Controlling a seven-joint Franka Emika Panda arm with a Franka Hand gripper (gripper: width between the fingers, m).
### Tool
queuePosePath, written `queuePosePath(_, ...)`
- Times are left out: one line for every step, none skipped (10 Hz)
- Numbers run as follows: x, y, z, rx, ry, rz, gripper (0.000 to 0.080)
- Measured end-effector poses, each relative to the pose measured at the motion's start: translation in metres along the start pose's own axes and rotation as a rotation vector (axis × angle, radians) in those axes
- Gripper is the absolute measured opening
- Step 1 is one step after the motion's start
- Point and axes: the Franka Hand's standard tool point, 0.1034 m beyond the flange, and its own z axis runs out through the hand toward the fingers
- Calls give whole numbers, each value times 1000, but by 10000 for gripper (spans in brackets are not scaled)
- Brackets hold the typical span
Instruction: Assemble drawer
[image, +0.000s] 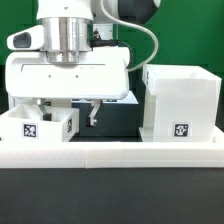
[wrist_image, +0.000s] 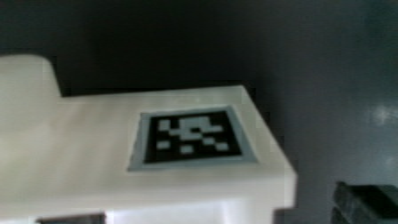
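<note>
**Item 1: cube-shaped shell** (image: 180, 95). White plastic, upright on the black table (image: 115, 125), at the exterior view's right. Square black-and-white shell tag (image: 181, 130) low on the face toward the camera.

**Item 2: small tray** (image: 35, 125). White, open-topped, level on the table. Well apart from the shell, toward the exterior view's left. Tray tag (image: 30, 128) on the near wall (a much lower wall than the shell's tagged face).

**Item 3: gripper** (image: 68, 116). Hangs from the Panda arm (image: 70, 30), pointing straight down. To the exterior view's left of the shell and not touching it.
- Fingers (image: 93, 112) spread wide, clamping nothing.
- One dark finger down in the gap between tray and shell, the other over the tray's hollow.
- Tray wall nearer the shell between the two fingers. Contact with that wall: cannot be told from here.

**Item 4: rail** (image: 110, 152). Long, low, white. Nearer the camera than the shell, running across the front past both shell and tray.

**Item 5: wrist view.** Slightly blurred.
- Flat white surface (wrist_image: 89, 130) with a stepped edge and dark ground around it.
- Square tag (wrist_image: 196, 138) in a grey frame on that surface.
- Probably part of the small tray under the gripper, though that is unsettled.
</note>
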Motion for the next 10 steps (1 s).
queuePosePath(0, 1, 1, -1, 2, -1, 648)
queuePosePath(0, 2, 1, -3, 3, -3, 649)
queuePosePath(-1, 2, 2, -4, 2, -3, 649)
queuePosePath(-1, 2, 2, -4, 2, -3, 649)
queuePosePath(-1, 2, 2, -3, 2, -3, 528)
queuePosePath(0, 2, 2, -4, 3, -3, 528)
queuePosePath(0, 2, 2, -3, 3, -3, 345)
queuePosePath(0, 2, 2, -3, 3, -3, 208)
queuePosePath(0, 1, 1, -3, 4, -3, 208)
queuePosePath(1, 1, 0, -2, 7, -4, 54)
